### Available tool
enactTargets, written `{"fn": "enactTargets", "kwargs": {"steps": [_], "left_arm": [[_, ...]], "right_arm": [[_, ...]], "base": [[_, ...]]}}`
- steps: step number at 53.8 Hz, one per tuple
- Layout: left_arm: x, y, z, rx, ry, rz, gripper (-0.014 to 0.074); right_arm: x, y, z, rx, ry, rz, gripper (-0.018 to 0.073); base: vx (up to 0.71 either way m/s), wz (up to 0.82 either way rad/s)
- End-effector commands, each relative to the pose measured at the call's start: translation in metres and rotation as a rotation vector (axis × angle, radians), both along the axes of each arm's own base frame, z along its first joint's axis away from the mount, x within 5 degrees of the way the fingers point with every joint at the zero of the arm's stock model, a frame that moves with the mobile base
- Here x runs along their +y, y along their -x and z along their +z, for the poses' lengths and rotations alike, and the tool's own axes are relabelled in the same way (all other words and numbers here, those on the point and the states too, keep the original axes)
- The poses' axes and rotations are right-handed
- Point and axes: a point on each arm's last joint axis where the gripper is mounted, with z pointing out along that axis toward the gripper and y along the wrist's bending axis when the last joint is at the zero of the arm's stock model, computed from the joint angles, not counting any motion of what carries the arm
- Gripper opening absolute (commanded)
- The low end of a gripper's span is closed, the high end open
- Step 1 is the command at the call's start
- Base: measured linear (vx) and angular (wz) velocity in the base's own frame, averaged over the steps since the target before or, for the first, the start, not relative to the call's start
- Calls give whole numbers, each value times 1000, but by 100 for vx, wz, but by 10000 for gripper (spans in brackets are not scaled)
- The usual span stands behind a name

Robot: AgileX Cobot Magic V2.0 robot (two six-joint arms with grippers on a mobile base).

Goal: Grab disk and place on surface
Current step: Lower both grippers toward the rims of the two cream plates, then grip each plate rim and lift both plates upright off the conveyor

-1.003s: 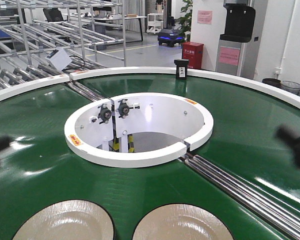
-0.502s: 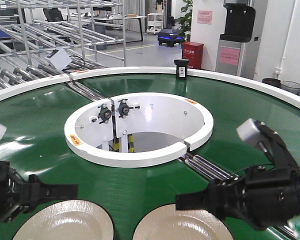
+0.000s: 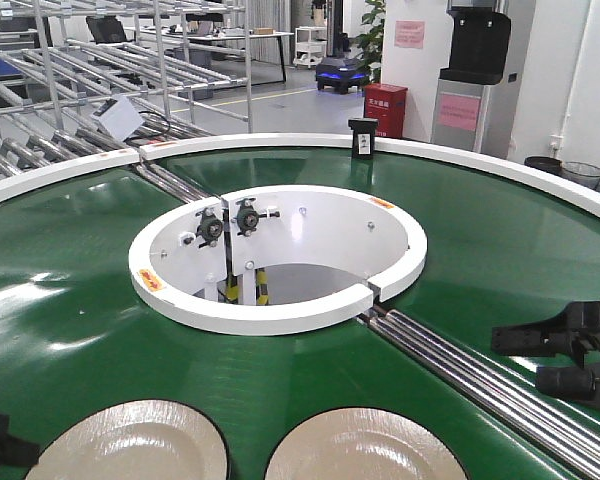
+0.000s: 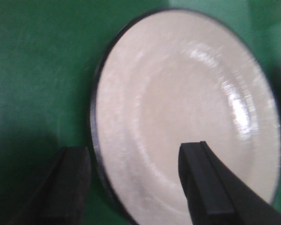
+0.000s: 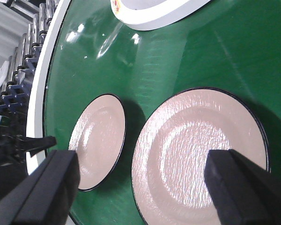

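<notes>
Item: cream round dark-rimmed disk on green ring belt, rim framed betw. jaws of wide-open left pincer; right pincer also wide, off to the right of 2nd disk; nothing gripped yet, grab + placing on surface both pending.

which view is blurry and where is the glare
left wrist view: soft all over, disk rim smeared, glare streak toward its right edge; right wrist view: sharper, sheen on the green belt; front view: crisp, white reflections on the belt at image left

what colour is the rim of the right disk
Black, around the cream disk; clearest in the right wrist view.
</notes>
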Motion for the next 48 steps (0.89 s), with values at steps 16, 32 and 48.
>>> {"fn": "enactTargets", "kwargs": {"steps": [16,32,48], "left_arm": [[-14,-28,-32,-10,164,-34,494],[-33,-36,-34,-42,255,-62,-10],[-6,-35,7,-201,569,81,-8]], "right_arm": [[-1,-1,21,-96,-34,-44,591],[-1,-1,21,-96,-34,-45,591],[-9,-5,5,-8,64,-79,584]], "base": [[0,0],[0,0],[0,0]]}}
